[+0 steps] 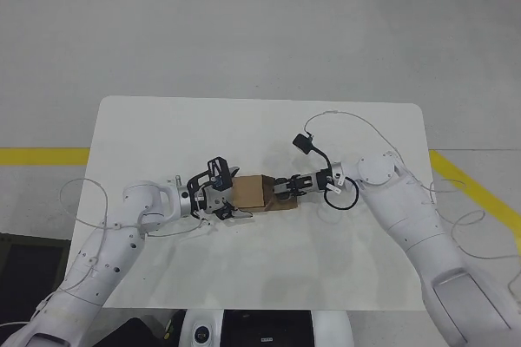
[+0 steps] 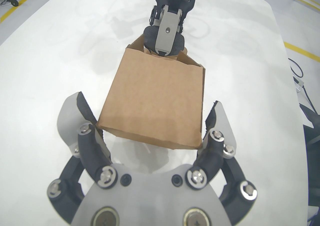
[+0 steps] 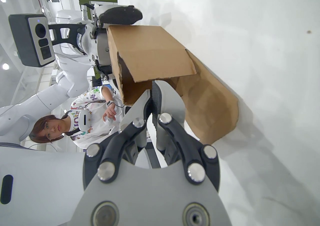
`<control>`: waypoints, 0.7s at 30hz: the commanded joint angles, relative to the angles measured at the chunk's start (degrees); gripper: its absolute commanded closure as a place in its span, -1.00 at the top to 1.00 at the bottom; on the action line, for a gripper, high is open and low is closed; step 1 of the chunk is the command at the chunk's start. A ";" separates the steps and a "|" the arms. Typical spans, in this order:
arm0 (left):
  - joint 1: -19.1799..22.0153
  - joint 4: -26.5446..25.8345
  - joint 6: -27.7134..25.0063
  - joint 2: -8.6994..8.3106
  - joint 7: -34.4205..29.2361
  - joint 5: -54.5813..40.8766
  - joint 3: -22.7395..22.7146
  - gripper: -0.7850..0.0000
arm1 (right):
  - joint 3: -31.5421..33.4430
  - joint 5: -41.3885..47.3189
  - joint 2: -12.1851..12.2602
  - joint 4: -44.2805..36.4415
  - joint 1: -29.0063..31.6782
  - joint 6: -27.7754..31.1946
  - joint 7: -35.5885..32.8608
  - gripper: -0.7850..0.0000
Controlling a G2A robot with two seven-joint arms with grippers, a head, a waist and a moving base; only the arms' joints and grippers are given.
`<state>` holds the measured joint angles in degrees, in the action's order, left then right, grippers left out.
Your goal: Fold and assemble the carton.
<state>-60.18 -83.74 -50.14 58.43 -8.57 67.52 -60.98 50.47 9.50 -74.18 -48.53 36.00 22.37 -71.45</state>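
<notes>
The carton (image 1: pixel 253 193) is above the middle of the table (image 1: pixel 156 130), its long axis going left to right. Our left gripper (image 2: pixel 148 99), widely spread, is around its left end. Our right gripper (image 3: pixel 153 87), pressed together, meets the open right end.

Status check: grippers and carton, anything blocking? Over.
Left gripper: fingers wide open around one end of the carton. Right gripper: fingers shut, tip at its open end. One flap sticks out open above the table. No obstruction seen.

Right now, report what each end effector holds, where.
Left end effector open around the carton at one end; right end effector shut at its flaps, hold unclear.
</notes>
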 commanded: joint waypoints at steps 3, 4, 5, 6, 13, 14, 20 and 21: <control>-0.03 -0.03 -0.01 0.02 -0.04 -0.15 0.01 1.00 | 0.16 -1.83 0.10 1.14 -0.63 -0.50 2.46 -1.00; -0.09 0.00 0.00 0.01 -0.17 -0.10 0.00 1.00 | 0.18 -1.96 0.10 1.28 -0.70 -0.43 2.66 -1.00; -0.15 -0.03 -0.06 0.00 -0.21 -0.07 -0.01 1.00 | 0.21 -1.94 0.09 1.38 -0.79 -0.35 2.82 -1.00; -0.23 -0.06 -0.08 -0.01 -0.19 -0.05 -0.05 1.00 | 0.22 -2.01 0.08 1.47 -0.92 -0.23 3.05 -1.00; -0.59 -0.37 -0.14 -0.07 -0.41 -0.08 -0.21 1.00 | -1.00 -0.76 -0.57 1.11 -1.96 1.09 0.84 -1.00; -0.61 -0.39 -0.11 -0.06 -0.43 -0.08 -0.20 1.00 | -1.20 -0.68 -0.67 1.17 -2.11 1.15 0.63 -1.00; -0.57 -0.41 -0.05 0.00 -0.48 -0.02 -0.01 1.00 | -2.83 -0.13 -1.31 1.56 -2.01 1.20 -0.91 -1.00; -0.58 -0.40 -0.08 0.01 -0.43 -0.11 0.01 1.00 | -2.99 -0.02 -1.39 1.68 -1.96 1.24 -0.92 -1.00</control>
<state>-60.75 -84.14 -50.21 58.43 -9.05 67.50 -60.99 47.62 9.37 -75.50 -46.96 33.99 23.57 -72.35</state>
